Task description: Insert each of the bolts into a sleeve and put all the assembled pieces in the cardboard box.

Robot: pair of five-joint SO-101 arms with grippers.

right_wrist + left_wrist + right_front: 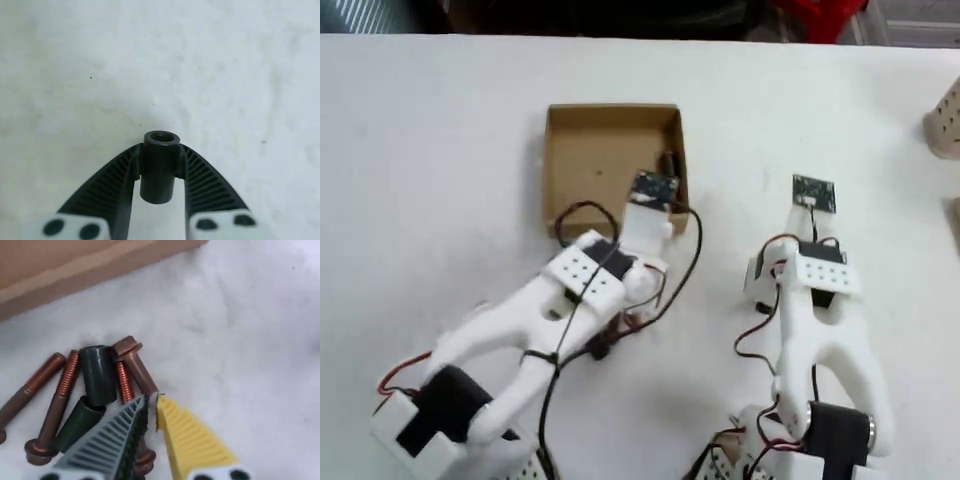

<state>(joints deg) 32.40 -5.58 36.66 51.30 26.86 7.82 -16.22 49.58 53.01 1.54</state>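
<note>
Right hand (160,148) tight around dark sleeve (159,172)

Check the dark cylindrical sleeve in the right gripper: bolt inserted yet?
Empty: the dark cylindrical sleeve in the right gripper shows an open bore.

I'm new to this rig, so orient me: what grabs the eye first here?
The right end effector clamps a dark sleeve over the white table. Beside the cardboard box, copper bolts and two more dark sleeves lie heaped at the left end effector.
</note>
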